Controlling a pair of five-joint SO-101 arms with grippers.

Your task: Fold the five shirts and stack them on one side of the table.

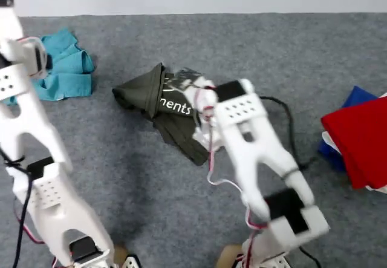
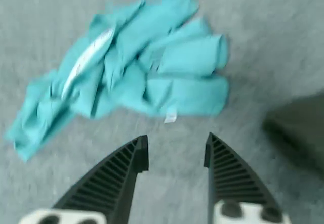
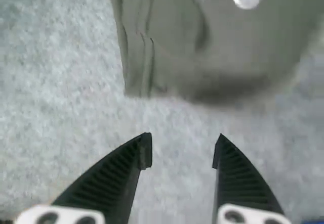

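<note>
A crumpled teal shirt (image 1: 63, 65) lies at the table's far left; my left gripper (image 2: 176, 150) hangs open just short of the teal shirt (image 2: 136, 67), nothing between its fingers. A dark olive shirt (image 1: 158, 107) with white print lies bunched in the middle of the grey carpet. My right gripper (image 3: 181, 150) stands open over bare carpet next to an edge of the olive shirt (image 3: 212, 37), not touching it. At the right edge a folded red shirt (image 1: 358, 138) lies on top of a blue shirt (image 1: 351, 101).
Grey carpet (image 1: 139, 183) covers the table, with free room in front between the two arms. A black cable (image 1: 290, 132) runs from the right arm across the carpet towards the red and blue stack.
</note>
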